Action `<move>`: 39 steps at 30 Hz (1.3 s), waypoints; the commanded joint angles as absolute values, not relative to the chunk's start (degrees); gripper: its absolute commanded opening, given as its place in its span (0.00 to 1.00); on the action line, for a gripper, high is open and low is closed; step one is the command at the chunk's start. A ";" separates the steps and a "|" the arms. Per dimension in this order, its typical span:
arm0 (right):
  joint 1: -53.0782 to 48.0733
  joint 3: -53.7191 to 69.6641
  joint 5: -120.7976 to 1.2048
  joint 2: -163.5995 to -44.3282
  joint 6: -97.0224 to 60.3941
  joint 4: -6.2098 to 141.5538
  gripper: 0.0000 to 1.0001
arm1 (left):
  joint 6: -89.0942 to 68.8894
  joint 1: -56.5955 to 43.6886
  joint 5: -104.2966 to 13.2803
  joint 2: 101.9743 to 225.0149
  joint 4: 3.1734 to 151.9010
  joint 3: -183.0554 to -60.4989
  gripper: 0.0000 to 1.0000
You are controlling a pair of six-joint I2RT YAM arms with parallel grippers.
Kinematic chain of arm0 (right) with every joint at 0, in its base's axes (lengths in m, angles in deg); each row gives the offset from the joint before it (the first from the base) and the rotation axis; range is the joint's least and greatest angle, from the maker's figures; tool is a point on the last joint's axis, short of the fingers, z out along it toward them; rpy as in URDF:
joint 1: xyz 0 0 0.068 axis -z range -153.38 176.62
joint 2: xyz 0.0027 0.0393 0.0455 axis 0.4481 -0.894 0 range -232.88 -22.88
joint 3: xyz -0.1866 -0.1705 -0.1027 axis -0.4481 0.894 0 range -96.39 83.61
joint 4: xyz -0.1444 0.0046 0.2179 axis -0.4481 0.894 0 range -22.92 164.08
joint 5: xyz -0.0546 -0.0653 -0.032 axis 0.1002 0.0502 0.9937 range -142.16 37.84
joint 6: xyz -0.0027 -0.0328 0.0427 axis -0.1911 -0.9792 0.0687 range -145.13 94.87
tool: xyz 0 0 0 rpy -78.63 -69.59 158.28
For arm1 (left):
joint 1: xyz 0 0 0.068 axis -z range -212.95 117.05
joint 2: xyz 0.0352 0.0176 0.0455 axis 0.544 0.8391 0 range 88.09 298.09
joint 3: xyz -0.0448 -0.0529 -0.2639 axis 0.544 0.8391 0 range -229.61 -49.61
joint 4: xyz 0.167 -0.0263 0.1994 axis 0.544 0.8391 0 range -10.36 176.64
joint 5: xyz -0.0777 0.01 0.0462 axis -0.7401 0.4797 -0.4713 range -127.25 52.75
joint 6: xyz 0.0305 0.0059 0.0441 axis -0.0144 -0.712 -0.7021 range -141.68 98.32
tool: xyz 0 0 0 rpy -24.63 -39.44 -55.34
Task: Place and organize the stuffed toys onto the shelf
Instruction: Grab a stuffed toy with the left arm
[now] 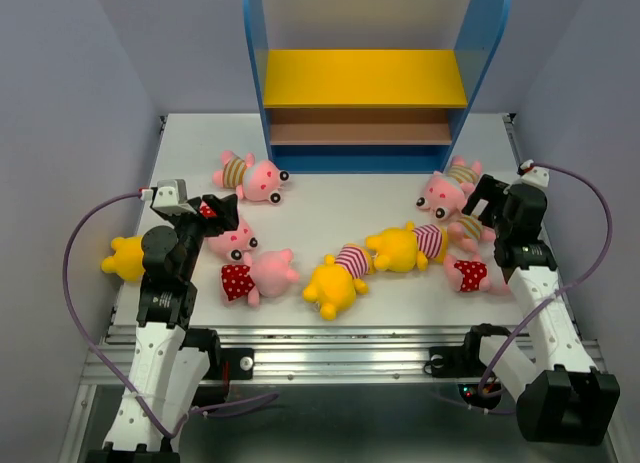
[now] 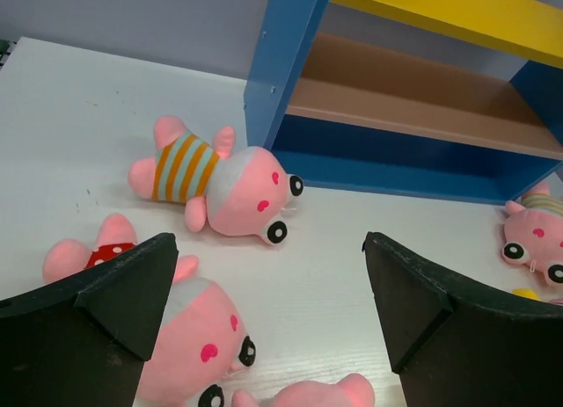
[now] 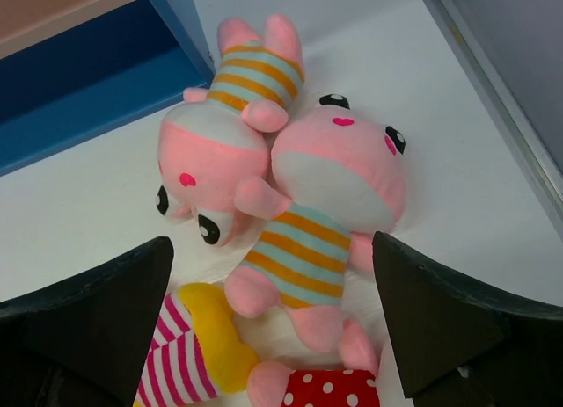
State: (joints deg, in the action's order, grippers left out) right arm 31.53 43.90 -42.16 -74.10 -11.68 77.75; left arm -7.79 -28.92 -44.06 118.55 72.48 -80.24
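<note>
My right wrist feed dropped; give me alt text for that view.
Left pig and right pig, both in striped shirts, lie touching beyond the open right tool. The blue shelf base sits upper left.

The stuffed toys (image 2: 220,183) are soft, matt plush cloth. The shelf (image 2: 413,108) boards are smooth, with a satin painted finish. The bench (image 2: 106,99) is smooth, matt white. The left hand (image 2: 268,244) fingers (image 2: 114,319) are matt black plastic.

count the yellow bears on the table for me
3: left bear at the table edge by the left arm; middle bear and right bear lie together mid-table. The arms may hide others.
</note>
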 commanded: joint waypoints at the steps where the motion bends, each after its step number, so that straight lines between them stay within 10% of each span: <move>1: 31.90 40.63 -41.60 -74.56 -11.15 75.34 1.00 | -8.15 -28.91 -45.07 117.88 68.83 -80.90 0.99; 13: 32.51 47.92 -86.85 -72.37 -37.50 77.53 1.00 | -7.97 -29.26 -44.28 123.50 71.02 -82.39 0.99; 39: 32.51 46.96 -90.65 -69.64 -51.23 86.06 1.00 | 9.16 -29.87 -33.47 173.50 74.37 -108.74 0.78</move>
State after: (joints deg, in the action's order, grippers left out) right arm 32.23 48.73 -89.94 -70.61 -50.08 86.23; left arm 5.87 -29.31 -38.96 169.71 75.32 -102.97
